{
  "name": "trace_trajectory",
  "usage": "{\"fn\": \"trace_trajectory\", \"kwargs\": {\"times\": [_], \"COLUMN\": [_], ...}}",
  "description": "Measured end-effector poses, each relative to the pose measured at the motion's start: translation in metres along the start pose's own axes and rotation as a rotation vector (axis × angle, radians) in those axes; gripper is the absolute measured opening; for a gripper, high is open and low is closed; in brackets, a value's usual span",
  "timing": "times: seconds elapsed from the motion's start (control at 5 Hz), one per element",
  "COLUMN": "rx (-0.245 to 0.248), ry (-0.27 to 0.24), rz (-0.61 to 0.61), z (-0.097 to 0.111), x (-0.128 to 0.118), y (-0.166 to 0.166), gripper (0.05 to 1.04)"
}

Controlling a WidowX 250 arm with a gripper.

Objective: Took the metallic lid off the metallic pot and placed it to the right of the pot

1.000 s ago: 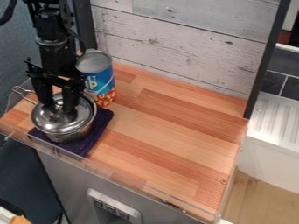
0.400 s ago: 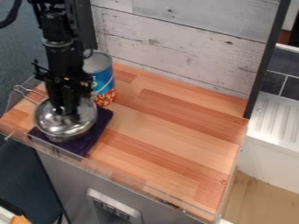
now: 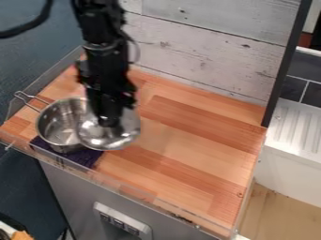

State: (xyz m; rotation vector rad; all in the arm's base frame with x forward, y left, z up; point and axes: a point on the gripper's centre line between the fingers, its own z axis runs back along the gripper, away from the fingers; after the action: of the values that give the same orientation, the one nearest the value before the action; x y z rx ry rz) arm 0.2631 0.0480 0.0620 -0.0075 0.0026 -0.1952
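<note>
A fixed camera looks down at a slant on the wooden counter (image 3: 194, 154) — close in, facing the plank wall (image 3: 207, 47).

One metallic pot (image 3: 53, 126), with one wire handle (image 3: 31, 97) in sight, and one metallic lid (image 3: 127, 134) make up the cookware count on one wooden table (image 3: 188, 150), joined by one dark cloth (image 3: 76, 156). One black robot arm (image 3: 103, 56) appears with one gripper (image 3: 108, 123), along with one thick black cable (image 3: 28, 31). The grey front below carries one control panel (image 3: 99, 207) bearing three buttons (image 3: 118, 223) (a fourth, if any, cannot be made out). At right are one dark upright post (image 3: 285, 65) and one white ridged surface (image 3: 298, 133); one orange item (image 3: 23, 235) shows at lower left.
</note>
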Motion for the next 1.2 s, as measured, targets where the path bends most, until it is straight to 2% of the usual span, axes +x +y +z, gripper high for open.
{"fn": "trace_trajectory", "kwargs": {"times": [0.2,0.4,0.6,0.8,1.0,1.2], "rx": [-0.015,0.005,0.069,0.064,0.051,0.049], "ry": [-0.001,-0.004,-0.023,0.001,0.038,0.051], "rz": [-0.101,-0.149,-0.203,-0.196,-0.180,-0.158], "z": [-0.013,-0.025,-0.040,-0.054,-0.063,-0.064], "x": [0.017,0.035,0.054,0.061,0.063,0.063], "y": [-0.031,-0.046,-0.057,-0.058,-0.057,-0.053], "gripper": [0.277,0.277,0.277,0.277,0.337,0.578]}}
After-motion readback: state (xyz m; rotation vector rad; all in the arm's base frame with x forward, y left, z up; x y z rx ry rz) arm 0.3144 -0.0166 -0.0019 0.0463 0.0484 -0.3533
